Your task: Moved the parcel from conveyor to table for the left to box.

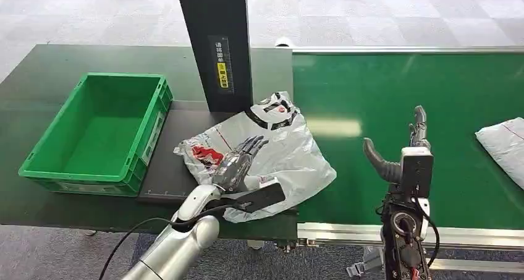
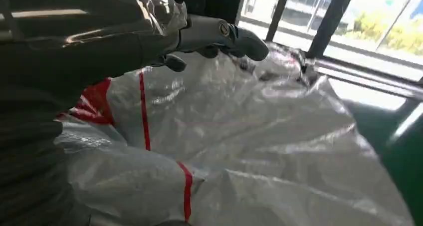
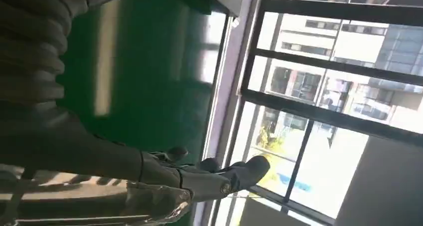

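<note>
Parcel: a crumpled white-grey plastic mail bag with thin red stripes, a red patch near its left end and a black-and-white printed band at its far end; the surface is glossy and creased.
Parcel place: it lies on the dark desk, mostly over a black mat, with its right edge reaching over onto the green conveyor; it sits just in front of a black upright post.
Left hand: the left hand is moving just above the parcel, fingers stretched out flat and slightly apart, not closed around it.
Right hand: the right hand is raised above the near part of the conveyor, fingers apart and pointing up, thumb out to the left, holding nothing.
Crate: a green plastic crate stands on the desk to the left of the parcel, apart from it, and is empty inside.
Second bag: another white bag lies on the conveyor at the far right, well apart from the right hand.
Left wrist view: shows the bag's red stripes and wrinkled film close up, with the fingers just above the plastic.
Right wrist view: shows the open fingers against the green belt and large windows beyond.
</note>
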You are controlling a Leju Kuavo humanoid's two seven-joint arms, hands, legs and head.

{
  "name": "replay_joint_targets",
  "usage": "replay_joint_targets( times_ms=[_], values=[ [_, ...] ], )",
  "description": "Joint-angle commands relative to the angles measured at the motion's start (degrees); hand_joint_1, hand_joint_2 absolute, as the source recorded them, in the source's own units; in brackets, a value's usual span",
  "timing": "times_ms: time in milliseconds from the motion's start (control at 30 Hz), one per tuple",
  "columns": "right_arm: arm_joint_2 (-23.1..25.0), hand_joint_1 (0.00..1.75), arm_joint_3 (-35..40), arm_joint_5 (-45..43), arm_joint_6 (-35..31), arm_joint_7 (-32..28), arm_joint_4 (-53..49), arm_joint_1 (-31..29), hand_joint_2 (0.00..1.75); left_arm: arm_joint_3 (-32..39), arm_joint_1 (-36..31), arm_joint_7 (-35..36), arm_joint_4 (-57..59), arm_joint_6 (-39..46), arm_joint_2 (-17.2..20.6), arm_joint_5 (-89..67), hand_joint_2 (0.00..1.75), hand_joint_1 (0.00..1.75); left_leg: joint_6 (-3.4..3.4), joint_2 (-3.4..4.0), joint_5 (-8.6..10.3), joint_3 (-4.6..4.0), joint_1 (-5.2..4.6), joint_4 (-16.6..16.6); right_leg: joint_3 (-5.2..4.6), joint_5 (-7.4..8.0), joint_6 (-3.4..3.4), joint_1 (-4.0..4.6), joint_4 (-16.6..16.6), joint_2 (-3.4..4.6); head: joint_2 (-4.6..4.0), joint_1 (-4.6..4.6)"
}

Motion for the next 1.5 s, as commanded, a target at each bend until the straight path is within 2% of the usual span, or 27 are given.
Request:
replay_joint_targets(
  times_ms=[33,233,300,333,367,500,567,667,700,733,767,833,967,1000,1100,1133,1167,1233,1300,1333,1500],
  values=[
    [2.49,0.0,-3.33,1.95,0.73,0.05,5.18,-1.08,1.75,-5.71,-5.92,1.39,23.78,-7.87,-1.74,-3.84,1.75,0.0,0.03,-0.02,0.02,0.14,-0.02,-0.08,0.17,0.01,0.01,-0.02,-0.08,-0.02,0.0,0.05],
    [2.4,0.0,-3.42,1.95,0.73,0.05,5.09,-1.11,1.75,-5.62,-6.36,1.47,23.85,-7.98,-1.81,-3.84,1.75,0.0,0.01,-0.07,0.02,0.22,0.0,-0.06,0.33,0.03,0.0,0.0,-0.08,-0.11,0.0,0.02],
    [2.43,0.0,-3.21,2.82,1.58,0.29,4.66,-1.13,1.75,-5.86,-6.67,2.01,25.64,-10.78,-2.12,-4.28,1.75,0.0,0.03,-0.02,0.13,0.21,-0.01,-0.15,0.32,0.15,0.0,-0.01,-0.18,-0.07,0.0,0.02],
    [2.33,0.0,-3.0,3.43,1.85,0.72,4.83,-1.77,1.75,-5.74,-7.02,1.81,26.31,-11.25,-2.49,-4.27,1.75,1.48,0.03,-0.08,0.06,0.29,-0.03,-0.09,0.43,0.06,0.02,-0.03,-0.09,-0.13,0.0,0.02],
    [2.26,0.0,-2.9,3.62,2.0,1.03,4.94,-2.09,1.75,-5.62,-7.15,1.81,26.51,-11.35,-2.6,-4.18,1.75,1.75,0.04,-0.04,0.12,0.26,-0.01,-0.13,0.4,0.14,0.01,-0.01,-0.16,-0.09,0.0,0.02],
    [2.31,0.0,-4.04,4.21,2.71,2.17,3.64,-1.69,1.75,-5.09,-8.98,1.77,27.79,-10.7,-3.44,-4.24,1.75,1.75,0.07,-0.13,0.18,0.3,-0.03,-0.1,0.55,0.18,0.02,-0.04,-0.13,-0.16,0.0,0.02],
    [2.72,0.0,-4.79,4.51,3.21,2.15,2.81,-1.08,1.75,-5.05,-9.17,1.56,27.3,-8.49,-3.19,-5.01,1.75,1.75,0.08,-0.44,0.12,0.52,-0.04,-0.02,0.85,0.04,0.09,-0.05,-0.07,-0.4,0.0,0.02],
    [2.81,0.0,-5.44,4.7,4.41,1.83,0.0,0.76,1.75,-3.31,-7.97,-1.37,22.47,0.43,-2.58,-5.0,1.75,1.75,0.22,-0.53,0.26,0.14,-0.04,-0.03,0.54,0.25,0.14,-0.05,-0.11,-0.47,0.0,0.05],
    [2.84,0.0,-5.57,4.75,5.03,1.8,-1.1,1.46,1.75,-1.82,-6.94,-2.11,18.98,5.39,-2.33,-4.64,1.75,1.75,0.25,-0.59,0.19,0.19,-0.06,0.03,0.6,0.17,0.15,-0.09,-0.04,-0.53,0.0,0.0],
    [2.94,0.0,-5.68,4.74,5.47,1.72,-2.05,2.0,1.75,0.79,-5.3,-4.39,13.84,14.14,-2.32,-3.16,1.75,1.75,0.29,-0.56,0.28,0.15,-0.05,-0.02,0.56,0.28,0.17,-0.09,-0.09,-0.5,0.0,0.05],
    [3.14,0.0,-5.69,4.72,5.67,1.73,-2.65,2.23,1.75,1.98,-4.54,-5.31,11.33,17.77,-2.16,-2.57,1.75,1.75,0.34,-0.56,0.42,-0.11,-0.03,-0.01,0.3,0.39,0.17,-0.08,-0.11,-0.51,0.0,0.02],
    [3.22,0.0,-4.95,4.42,6.51,1.59,-1.96,1.68,1.75,3.69,-1.85,-9.14,3.27,26.67,-1.41,-1.45,1.75,1.75,0.34,-0.55,0.23,0.21,-0.08,0.14,0.6,0.24,0.13,-0.09,0.05,-0.47,0.0,0.05],
    [3.41,0.0,-4.43,4.13,6.4,1.15,-0.5,1.21,1.75,3.39,-0.62,-10.1,1.47,28.0,-0.74,-1.93,1.75,1.75,0.16,-0.23,0.39,0.32,-0.08,-0.04,0.47,0.38,0.07,-0.08,-0.08,-0.25,0.0,0.02],
    [3.3,0.0,-4.08,3.56,6.49,0.56,-0.25,1.29,1.75,3.63,0.22,-16.16,0.23,35.77,-1.01,0.19,1.75,1.75,0.16,-0.31,0.37,0.37,-0.08,-0.04,0.53,0.33,0.09,-0.08,-0.07,-0.33,0.0,0.02],
    [2.95,0.0,-3.36,2.65,6.5,-0.28,0.61,1.11,1.75,10.44,4.26,-26.46,-8.49,35.89,-3.63,-2.1,1.75,1.75,0.17,-0.33,0.35,0.05,-0.05,0.03,0.22,0.32,0.1,-0.05,-0.03,-0.34,0.0,0.0],
    [2.66,0.0,-3.06,2.08,6.29,-0.65,1.26,0.88,1.75,15.45,6.18,-33.79,-12.18,35.89,-6.79,-0.68,1.75,1.75,0.18,-0.22,0.32,-0.04,-0.04,0.03,0.09,0.33,0.1,-0.03,-0.04,-0.24,0.0,0.02],
    [2.52,0.0,-2.9,1.83,6.2,-0.8,1.53,0.78,1.75,16.75,6.94,-37.43,-14.02,35.89,-7.77,0.69,1.75,1.75,0.19,-0.21,0.3,-0.1,-0.03,0.02,0.04,0.31,0.1,-0.02,-0.07,-0.22,0.0,0.0],
    [2.08,0.0,-2.34,0.97,6.15,-1.26,2.49,0.44,1.75,13.76,8.83,-37.43,-23.58,35.89,-6.68,2.52,1.75,1.75,0.2,-0.23,0.29,-0.22,-0.04,0.03,-0.05,0.3,0.12,-0.03,-0.07,-0.23,0.0,0.05],
    [1.9,0.0,-2.06,0.64,6.08,-1.47,2.92,0.28,1.75,13.01,9.46,-37.43,-26.04,35.89,-6.19,2.71,1.75,1.75,0.18,-0.23,0.27,-0.36,-0.04,0.09,-0.18,0.28,0.13,-0.03,0.01,-0.24,0.0,0.05],
    [1.58,0.0,-1.62,0.06,5.81,-1.79,3.42,0.22,1.75,12.55,10.22,-37.43,-31.91,35.89,-6.22,2.98,1.75,1.75,0.19,-0.18,0.25,-0.38,-0.05,0.1,-0.21,0.27,0.14,-0.04,0.01,-0.19,0.0,0.05],
    [0.97,0.0,-0.46,-0.89,5.13,-2.21,3.48,0.75,1.75,19.01,8.95,-37.43,-35.76,35.89,-8.52,-2.41,1.75,1.75,0.16,-0.25,0.31,-0.49,-0.02,0.05,-0.31,0.3,0.11,-0.01,-0.04,-0.22,0.0,0.0]
  ],
)
